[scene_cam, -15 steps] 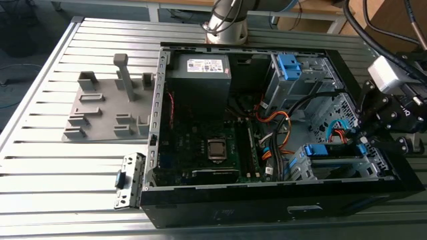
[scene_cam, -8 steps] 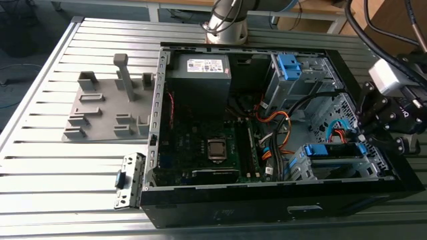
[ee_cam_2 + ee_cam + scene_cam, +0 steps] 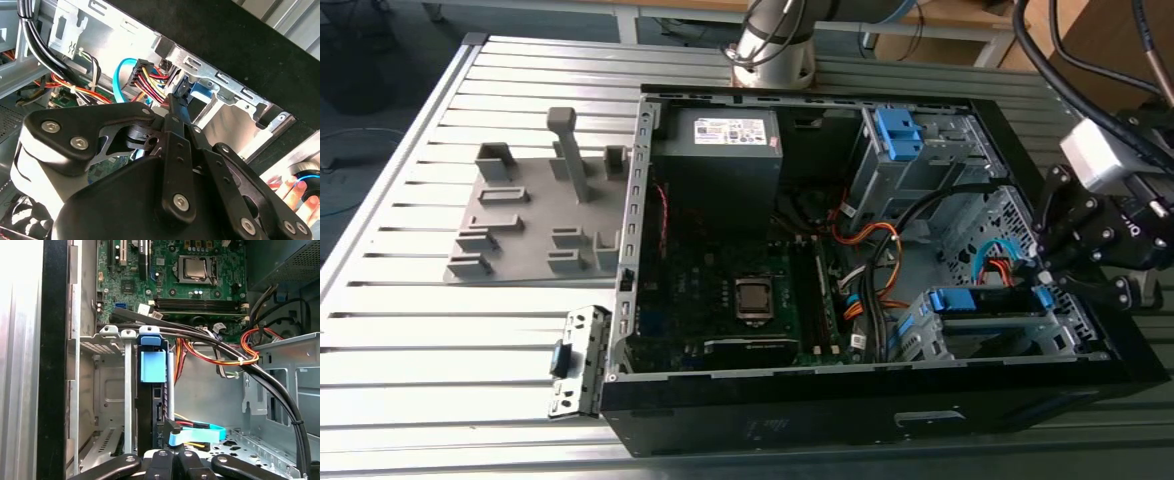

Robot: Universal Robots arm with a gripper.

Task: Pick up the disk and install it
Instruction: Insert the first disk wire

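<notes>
The disk (image 3: 151, 412) stands edge-on in a slot of the metal drive cage (image 3: 107, 390), with its blue rail (image 3: 152, 366) at the far end. In the exterior view the disk (image 3: 994, 302) lies in the cage at the case's near right corner, a blue rail on each side. My gripper (image 3: 172, 454) hangs just over the disk's near end with its fingers pressed together and nothing between them. In the second wrist view the gripper (image 3: 175, 100) tip sits against a blue part at the cage's rim. At the exterior view's right the gripper (image 3: 1061, 272) hovers over the cage.
A blue data cable (image 3: 197, 432) and bundled wires (image 3: 240, 352) run close beside the disk. The open computer case (image 3: 761, 425) holds a motherboard, a grey power supply (image 3: 718, 150) and an upper bay with a blue bracket (image 3: 901, 130). A grey fixture plate (image 3: 534, 220) lies left. A person's hand (image 3: 295, 192) shows.
</notes>
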